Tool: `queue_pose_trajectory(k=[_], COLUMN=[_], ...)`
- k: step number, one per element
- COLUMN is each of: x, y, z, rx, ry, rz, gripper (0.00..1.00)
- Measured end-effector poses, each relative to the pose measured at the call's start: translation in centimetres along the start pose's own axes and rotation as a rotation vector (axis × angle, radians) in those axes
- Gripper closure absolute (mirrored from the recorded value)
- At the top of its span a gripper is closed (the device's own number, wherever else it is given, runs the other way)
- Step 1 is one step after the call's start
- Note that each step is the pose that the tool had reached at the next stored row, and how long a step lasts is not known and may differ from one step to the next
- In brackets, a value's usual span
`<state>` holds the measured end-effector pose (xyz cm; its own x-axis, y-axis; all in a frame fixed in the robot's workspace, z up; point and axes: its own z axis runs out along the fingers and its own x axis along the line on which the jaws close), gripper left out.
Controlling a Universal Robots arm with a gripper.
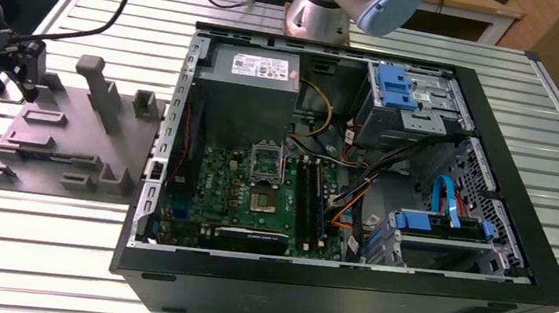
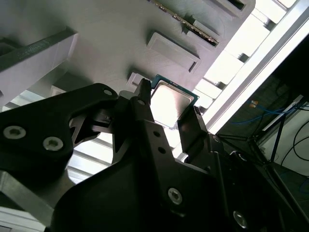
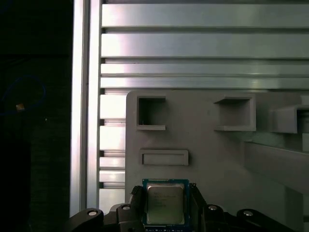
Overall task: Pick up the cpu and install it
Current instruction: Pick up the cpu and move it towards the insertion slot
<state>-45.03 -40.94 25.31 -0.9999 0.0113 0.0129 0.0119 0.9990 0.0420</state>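
The cpu (image 3: pixel 165 203) is a small square chip with a pale silver top and a thin green rim. In both wrist views it sits between my two black fingers, at a corner of the grey-mauve plastic block (image 3: pixel 212 159). My gripper (image 3: pixel 165 189) has one finger against each side of the cpu (image 2: pixel 171 104), and it looks shut on it. In the exterior view my gripper (image 1: pixel 13 91) is low over the block's (image 1: pixel 60 139) far corner at that view's left. The dark socket (image 1: pixel 262 198) on the green motherboard is well away from it, inside the case.
An open black computer case (image 1: pixel 516 298) lies on the slatted metal table (image 1: pixel 37 255), with a grey power supply (image 1: pixel 251 82), blue drive bays and loose cables inside. Upright posts (image 1: pixel 97 92) rise from the block beside my gripper. The arm's base (image 1: pixel 323 11) stands behind the case.
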Motion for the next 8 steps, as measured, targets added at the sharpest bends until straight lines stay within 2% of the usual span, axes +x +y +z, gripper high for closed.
queue_pose_trajectory(k=[8], x=[0.01], y=[0.0], z=[-0.17], rx=[0.0002], ry=[0.0003], rz=[0.0], gripper=[0.53])
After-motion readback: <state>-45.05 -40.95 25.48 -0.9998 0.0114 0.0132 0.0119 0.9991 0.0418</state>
